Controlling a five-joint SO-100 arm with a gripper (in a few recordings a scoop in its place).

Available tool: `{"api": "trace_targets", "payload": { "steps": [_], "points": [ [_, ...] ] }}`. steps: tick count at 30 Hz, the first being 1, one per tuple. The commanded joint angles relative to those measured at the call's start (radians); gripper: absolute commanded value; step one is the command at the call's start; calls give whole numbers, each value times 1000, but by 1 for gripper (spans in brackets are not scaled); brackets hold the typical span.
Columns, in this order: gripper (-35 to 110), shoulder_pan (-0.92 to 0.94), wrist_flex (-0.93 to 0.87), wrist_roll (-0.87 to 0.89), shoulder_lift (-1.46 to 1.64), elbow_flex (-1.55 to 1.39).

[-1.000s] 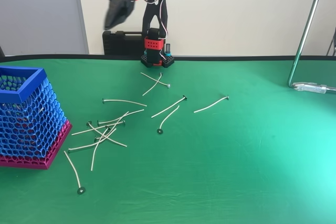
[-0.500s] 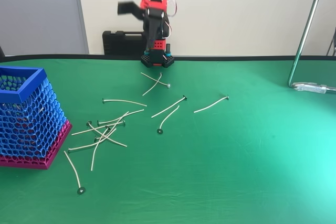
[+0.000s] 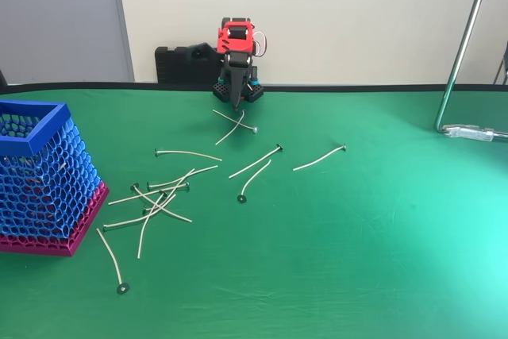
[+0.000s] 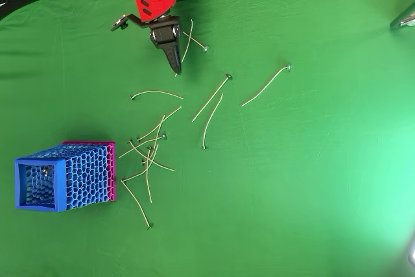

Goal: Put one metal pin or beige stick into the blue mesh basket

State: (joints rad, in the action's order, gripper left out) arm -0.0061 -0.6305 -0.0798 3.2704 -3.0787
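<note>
The jaws (image 4: 176, 64) hang point-down at the frame's upper middle, over two crossed pins (image 4: 188, 38), closed to a dark wedge and empty, probably lining up a pick. Thin curved beige pins (image 3: 255, 163) with dark round heads scatter over green tabletop (image 3: 381, 220). The honeycomb basket (image 3: 36, 176) sits at lower left, well apart.

Beige pins (image 4: 155, 154) lie scattered on the green table (image 4: 311, 180); blue mesh basket (image 4: 65, 176) stands beside them.
</note>
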Motion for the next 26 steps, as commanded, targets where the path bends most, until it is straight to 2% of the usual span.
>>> {"api": "trace_targets", "payload": {
  "steps": [1, 12, 26],
  "points": [
    [0, -15, -38, 31, 32, -5],
    [1, -21, -227, 117, 54, -5],
    [1, -23, -233, 123, 54, -5]
  ]
}}
